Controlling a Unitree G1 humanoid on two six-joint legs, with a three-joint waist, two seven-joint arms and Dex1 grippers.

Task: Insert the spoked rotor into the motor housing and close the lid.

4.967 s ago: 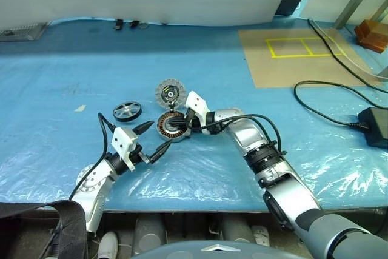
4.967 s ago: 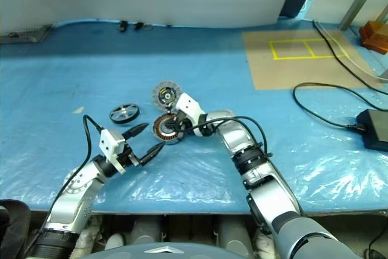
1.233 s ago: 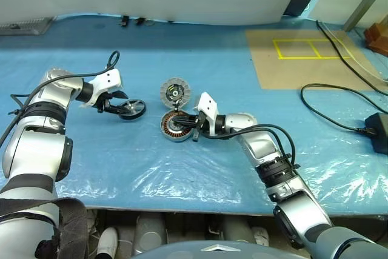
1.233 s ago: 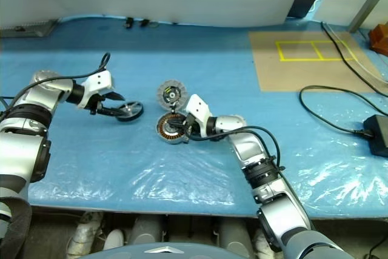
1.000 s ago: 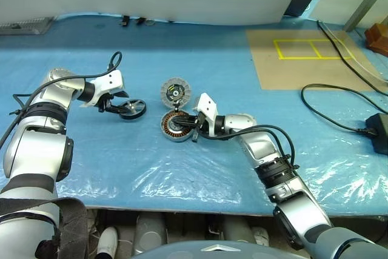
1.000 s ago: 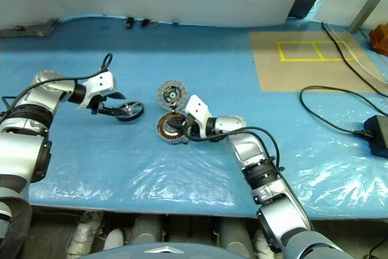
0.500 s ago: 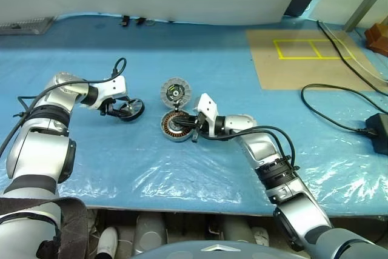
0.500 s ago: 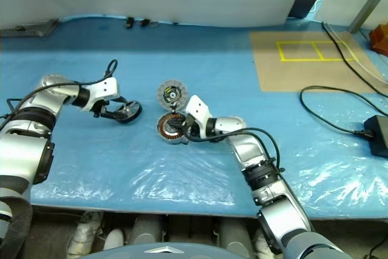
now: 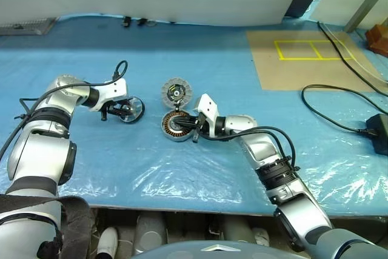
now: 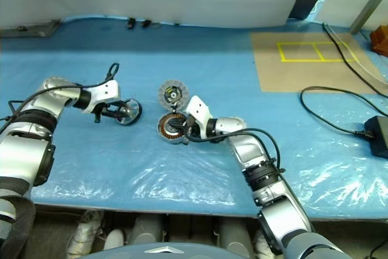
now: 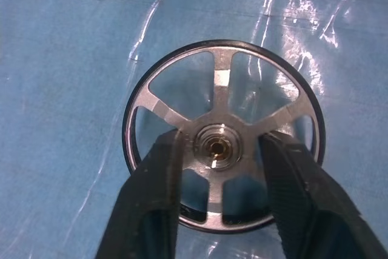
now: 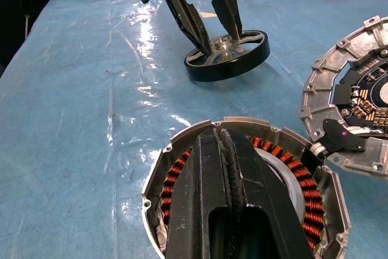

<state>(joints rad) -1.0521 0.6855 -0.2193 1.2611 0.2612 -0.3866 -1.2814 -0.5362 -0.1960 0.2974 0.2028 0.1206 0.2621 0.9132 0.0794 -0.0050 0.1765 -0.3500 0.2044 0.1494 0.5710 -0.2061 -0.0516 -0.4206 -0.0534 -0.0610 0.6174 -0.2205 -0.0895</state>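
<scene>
**Left fingers astride rotor hub, right gripper resting in open housing**

Left gripper (image 11: 219, 150) reaches in from 9 o'clock onto the spoked rotor (image 9: 131, 109); in the left wrist view its two fingers (image 11: 154, 192) pass down through the gaps between spokes, one on either side of the silvery hub, partly closed around it; whether the pads press the hub I cannot tell; rotor lies on the blue plastic sheet (image 9: 182, 168), its far edge looking slightly raised in the head views.

Motor housing (image 9: 176, 127) sits at 3 o'clock of the rotor, near but apart from it, copper windings showing; lid (image 9: 175, 91) stands open at the housing's 12 o'clock, hinged at the shared edge, ribbed inner face up.

Right gripper (image 12: 225, 144) comes in from 3 o'clock, fingers pressed together with nothing between them, tips lying across the housing's dark centre.

Black cable (image 9: 339, 110) trails at far 3 o'clock.
</scene>
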